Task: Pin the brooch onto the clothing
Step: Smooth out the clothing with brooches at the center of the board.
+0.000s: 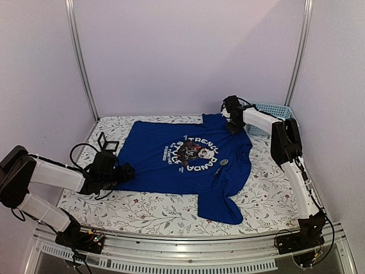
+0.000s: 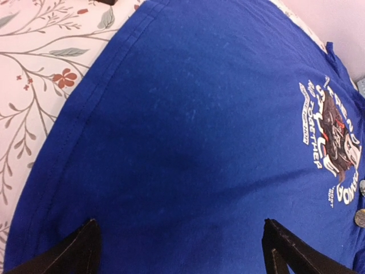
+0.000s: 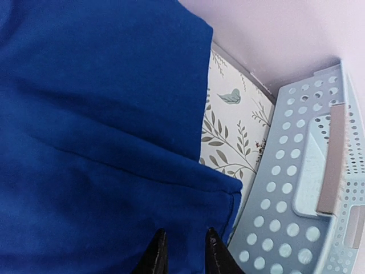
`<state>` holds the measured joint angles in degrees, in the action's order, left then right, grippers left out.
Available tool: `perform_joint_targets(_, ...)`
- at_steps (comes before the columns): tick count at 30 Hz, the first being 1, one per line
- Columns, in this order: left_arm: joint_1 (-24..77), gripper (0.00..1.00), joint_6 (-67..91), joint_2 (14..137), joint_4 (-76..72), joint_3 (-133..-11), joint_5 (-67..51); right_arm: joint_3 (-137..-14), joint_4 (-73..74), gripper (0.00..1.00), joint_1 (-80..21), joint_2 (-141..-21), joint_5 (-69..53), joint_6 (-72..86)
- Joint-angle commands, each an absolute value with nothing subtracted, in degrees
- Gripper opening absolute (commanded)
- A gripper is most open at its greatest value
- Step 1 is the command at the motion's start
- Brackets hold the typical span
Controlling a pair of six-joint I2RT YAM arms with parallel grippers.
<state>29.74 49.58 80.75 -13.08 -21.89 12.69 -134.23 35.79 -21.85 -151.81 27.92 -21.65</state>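
The clothing is a royal-blue T-shirt lying flat on the floral tabletop, with its round panda print facing up. A small round grey brooch rests on the shirt just right of the print, and it also shows at the edge of the left wrist view. My left gripper hovers wide open over the shirt's left part, with nothing between its fingers. My right gripper is at the far right sleeve. Its tips stand a little apart over the fabric near the sleeve hem.
A light-blue perforated basket stands at the far right corner, close beside the sleeve. A small black frame-like object stands on the cloth left of the shirt. Bare floral tablecloth lies in front of the shirt.
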Motion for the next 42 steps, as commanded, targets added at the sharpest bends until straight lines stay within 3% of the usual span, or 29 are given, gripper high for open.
perform_joint_targets(1, 30.4, 0.99, 51.8, 82.0, -0.2, -17.3, 9.1, -129.2, 36.6, 0.24, -26.8, -135.0, 22.9, -16.7)
perform_joint_targets(9, 30.9, 0.99, 52.3, 76.9, -0.2, -15.2, 9.8, -89.4, 36.3, 0.20, -35.7, -106.0, 6.9, 2.9)
perform_joint_targets(13, 31.0, 0.99, 52.8, 75.2, -0.2, -14.6, 10.4, -72.7, 33.6, 0.14, -35.9, -99.5, 2.4, 11.1)
perform_joint_targets(17, 31.2, 0.99, 53.2, 73.9, 2.4, -14.2, 10.8, -63.6, 29.6, 0.11, -35.3, -99.1, 3.5, 12.9)
perform_joint_targets(26, 31.7, 0.99, 53.8, 69.0, 3.2, -12.2, 10.7, -59.6, 26.1, 0.10, -24.5, -106.8, 1.2, 11.2)
perform_joint_targets(33, 32.2, 0.98, 51.8, 68.5, 5.7, -14.8, 13.3, -66.4, 29.1, 0.10, -19.5, -112.1, 11.0, 7.3)
perform_joint_targets(42, 33.1, 0.98, 51.8, 67.7, 6.8, -14.9, 13.7, -73.4, 34.9, 0.11, -21.5, -112.1, 8.4, 2.6)
